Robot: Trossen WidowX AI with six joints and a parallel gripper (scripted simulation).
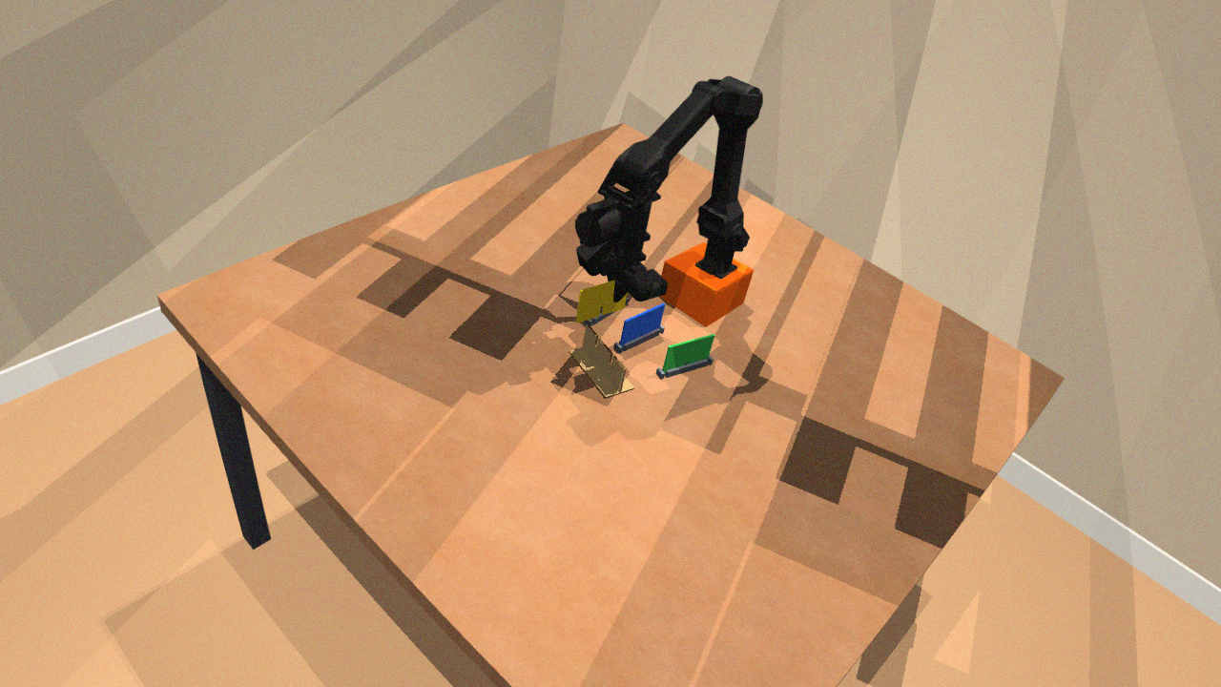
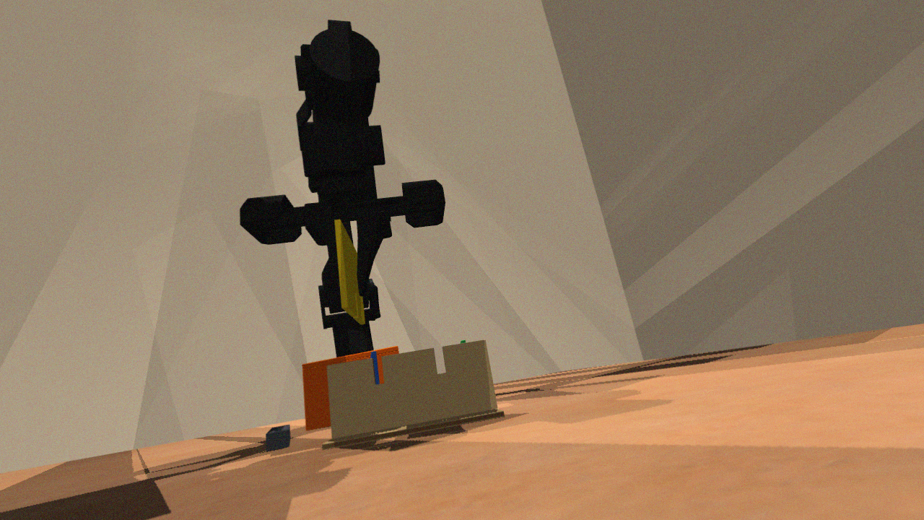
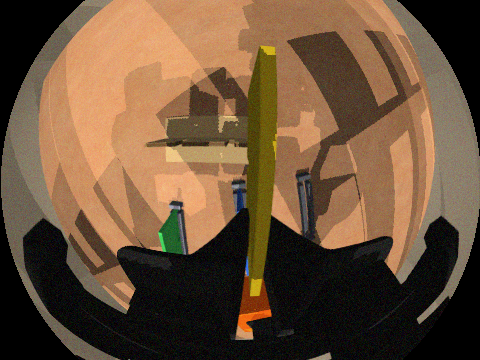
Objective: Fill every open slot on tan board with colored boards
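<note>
- Slots [image 2: 440,360], two unfilled, in the upright tan board [image 1: 604,363] [image 2: 413,394] [image 3: 200,128].
- Green rectangular board [image 1: 689,351] [image 2: 463,341] [image 3: 173,235] and blue rectangular board [image 1: 642,325] [image 2: 375,368] [image 3: 240,199] stand in holders!
- Black gripper [image 1: 618,296] [image 2: 356,290] [image 3: 251,215] grips the upright yellow board [image 1: 595,302] [image 2: 349,274] [image 3: 262,150], above the tabletop.
- Orange block [image 1: 708,286] [image 2: 316,397] behind.

The table [image 1: 546,530] [image 2: 710,478] [image 3: 125,45] carries 3 dark holders [image 1: 685,367] [image 2: 277,438] [image 3: 306,205].

The arm [image 1: 730,162] [image 2: 342,148] is black; its base [image 1: 707,286] [image 2: 316,397] orange; one board [image 1: 594,301] [image 2: 347,278] [image 3: 262,150] is yellow, one [image 1: 642,325] [image 2: 375,368] [image 3: 240,200] blue, one [image 1: 689,352] [image 3: 172,235] green; the slotted board [image 1: 605,364] [image 2: 406,394] [image 3: 200,129] is tan; the holders [image 1: 685,367] [image 2: 277,438] [image 3: 305,205] are blue-grey; the table [image 1: 563,530] [image 2: 710,414] [image 3: 100,65] is orange-brown, patterned with darker bands and blocks.
</note>
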